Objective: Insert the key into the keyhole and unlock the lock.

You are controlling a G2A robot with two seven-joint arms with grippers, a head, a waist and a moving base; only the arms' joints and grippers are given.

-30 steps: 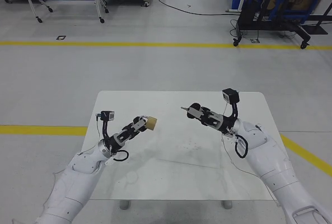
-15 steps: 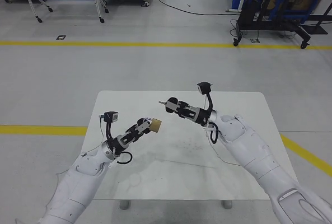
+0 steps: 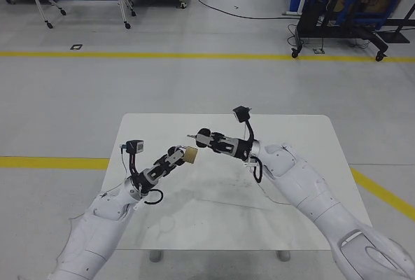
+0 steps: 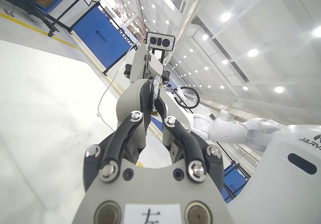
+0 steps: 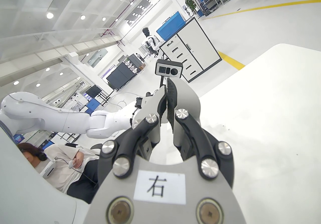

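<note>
- Brass-coloured and blocky, the lock [image 3: 191, 155] sat clamped in the left gripper [image 3: 182, 157], held up over the white table [image 3: 298, 210], left of its middle.
- The right gripper [image 3: 204, 135] was pressed shut on the key [image 3: 192, 136], gripping it by the head. The thin blade stuck out towards the lock, just beside it and seemingly not yet touching.
- By its look, the lock was dense, stiff and smooth-sided, so a hold across its flat faces seemed soundest.
- The key looked light and thin, and likely to twist between the pads unless pinched flat on its head.
- In the left wrist view the fingers [image 4: 130, 99] covered nearly all of the lock, leaving a silvery metal piece [image 4: 156, 83] between them that I could not identify.
- In the right wrist view the pads [image 5: 172, 99] met and hid the key.
- The keyhole was too small to make out, so I could not tell whether the blade was lined up with it.
</note>
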